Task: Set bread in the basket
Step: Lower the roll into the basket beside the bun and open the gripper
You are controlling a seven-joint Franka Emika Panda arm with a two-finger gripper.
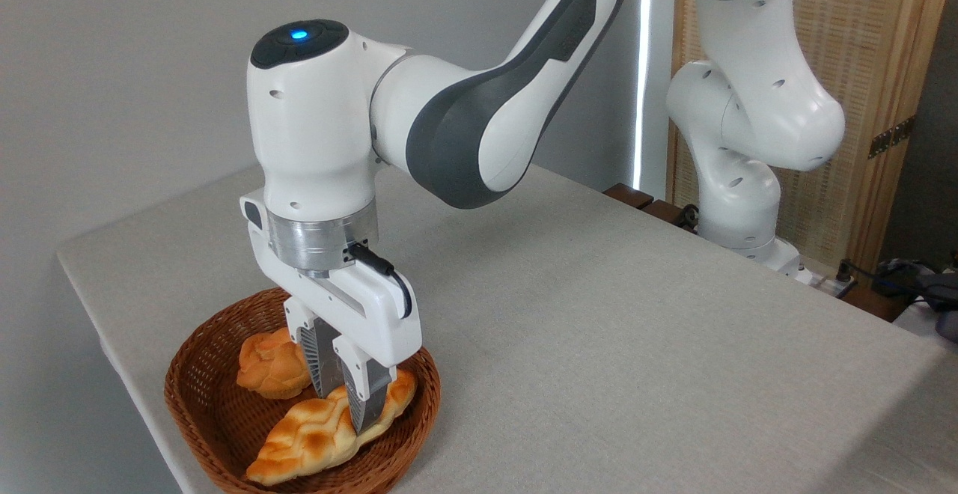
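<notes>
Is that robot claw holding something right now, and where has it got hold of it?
Yes: the gripper is closed on the long braided bread, pinching it across its middle, down inside the basket.

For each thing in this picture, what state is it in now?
Long braided golden loaf: lying low inside the basket, gripped at its middle.
Brown woven wicker basket: upright on the table, holding two breads.
Small round orange bun: resting in the basket.
Two-finger gripper: shut on the loaf.
</notes>
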